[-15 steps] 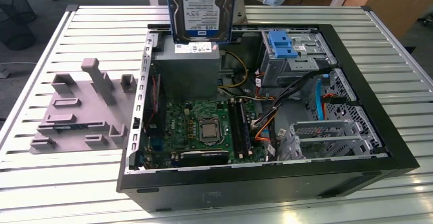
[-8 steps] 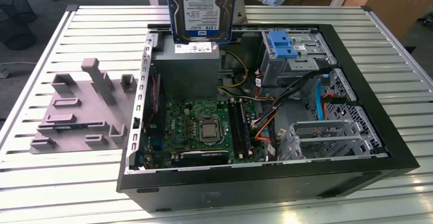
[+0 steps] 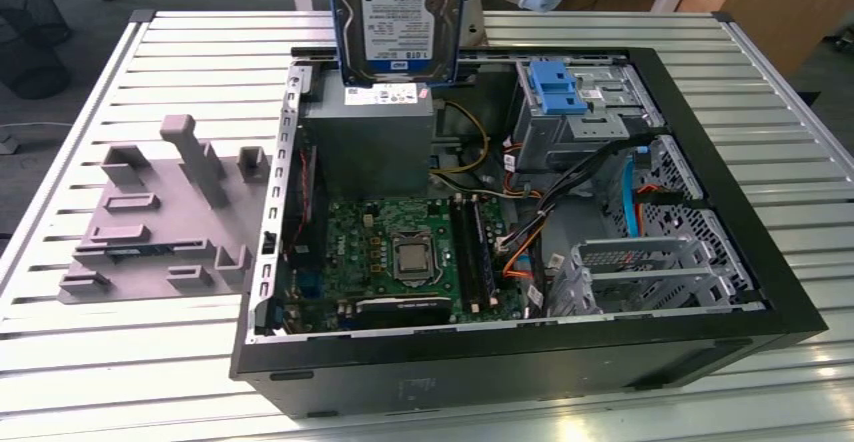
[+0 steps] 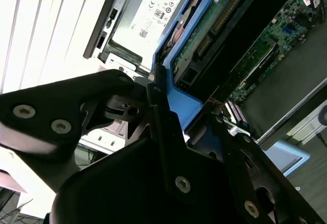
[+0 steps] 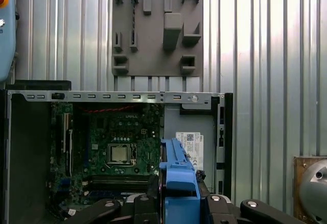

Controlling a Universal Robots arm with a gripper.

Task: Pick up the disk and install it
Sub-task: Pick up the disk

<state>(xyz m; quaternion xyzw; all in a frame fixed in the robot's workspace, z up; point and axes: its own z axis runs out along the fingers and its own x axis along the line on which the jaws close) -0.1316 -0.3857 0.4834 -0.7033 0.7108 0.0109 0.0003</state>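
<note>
The disk (image 3: 396, 22), a silver drive with a white-and-blue label, hangs upright above the far side of the open computer case (image 3: 721, 162), over the grey power supply (image 3: 374, 137). In both wrist views my gripper (image 5: 179, 199) is shut on the disk's blue carrier frame (image 5: 178, 168), with a black finger on each side of it. The second wrist view shows the gripper (image 4: 168, 112) clamping that blue frame (image 4: 181, 106), with the disk's green circuit-board underside (image 4: 214, 25) beyond it. The motherboard (image 5: 120, 147) lies below the disk.
Inside the case, a blue latch bracket (image 3: 557, 87) sits on the far drive cage and a metal cage (image 3: 641, 272) stands nearer, with cables between. A grey fixture plate (image 3: 160, 212) with raised blocks lies on the slatted table (image 3: 107, 362) at the exterior view's left.
</note>
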